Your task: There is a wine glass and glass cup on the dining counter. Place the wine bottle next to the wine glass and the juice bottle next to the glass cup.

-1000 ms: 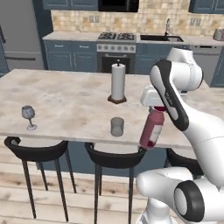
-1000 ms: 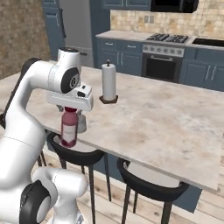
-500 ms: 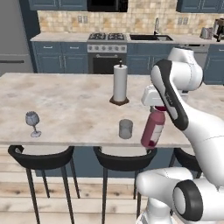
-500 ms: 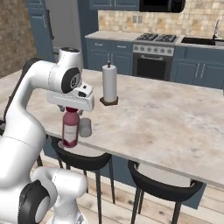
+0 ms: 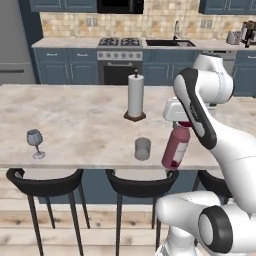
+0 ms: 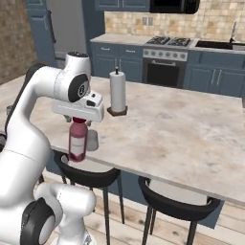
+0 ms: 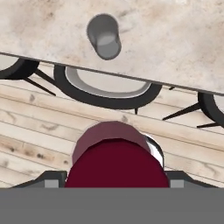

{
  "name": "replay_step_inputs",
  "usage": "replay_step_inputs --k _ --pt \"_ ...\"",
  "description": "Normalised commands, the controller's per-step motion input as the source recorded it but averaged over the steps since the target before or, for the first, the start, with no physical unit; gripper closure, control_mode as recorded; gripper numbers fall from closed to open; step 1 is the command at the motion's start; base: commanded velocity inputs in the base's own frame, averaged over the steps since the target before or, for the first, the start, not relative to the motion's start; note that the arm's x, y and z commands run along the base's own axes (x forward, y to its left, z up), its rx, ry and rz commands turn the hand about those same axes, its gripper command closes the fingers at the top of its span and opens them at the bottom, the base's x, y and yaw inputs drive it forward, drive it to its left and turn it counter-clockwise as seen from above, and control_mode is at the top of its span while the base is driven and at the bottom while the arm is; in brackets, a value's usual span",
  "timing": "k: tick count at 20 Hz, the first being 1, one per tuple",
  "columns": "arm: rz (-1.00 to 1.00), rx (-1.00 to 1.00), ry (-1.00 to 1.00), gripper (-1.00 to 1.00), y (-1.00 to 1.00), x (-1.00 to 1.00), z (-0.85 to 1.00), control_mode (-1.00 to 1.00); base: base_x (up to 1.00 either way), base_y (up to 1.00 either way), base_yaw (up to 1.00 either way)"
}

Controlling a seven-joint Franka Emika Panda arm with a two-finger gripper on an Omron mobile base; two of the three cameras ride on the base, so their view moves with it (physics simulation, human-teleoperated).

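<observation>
The fingers (image 5: 182, 123) are clamped on the dark red cap of the juice bottle (image 5: 176, 148), which hangs straight down below them, upright. The bottle is held at the near edge of the table (image 5: 75, 125); in the hand view its body (image 7: 114, 154) is over the wooden floor (image 7: 35, 131), with a black stool (image 7: 103, 92) between it and the table edge. The glass cup (image 5: 142, 149) stands on the table just beside the bottle, to the left of the fingers in the left base view, not touching it. The wine glass (image 5: 35, 142) stands far to the left of the fingers, also near the table edge. A paper towel roll (image 5: 135, 97) on a dark holder stands behind the cup, farther from the fingers toward the middle of the table.
</observation>
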Motion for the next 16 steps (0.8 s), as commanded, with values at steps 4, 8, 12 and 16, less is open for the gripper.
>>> replay_step_inputs --k 4,8,12,16 --pt "0.00 0.00 0.00 1.00 0.00 0.00 0.00 1.00 0.41 0.07 -0.14" --pt "0.00 0.00 0.00 1.00 0.00 0.00 0.00 1.00 0.03 0.00 -0.02" --pt "0.00 0.00 0.00 1.00 0.00 0.00 0.00 1.00 0.00 0.00 0.00" --pt "0.00 0.00 0.00 1.00 0.00 0.00 0.00 1.00 0.00 0.00 0.00"
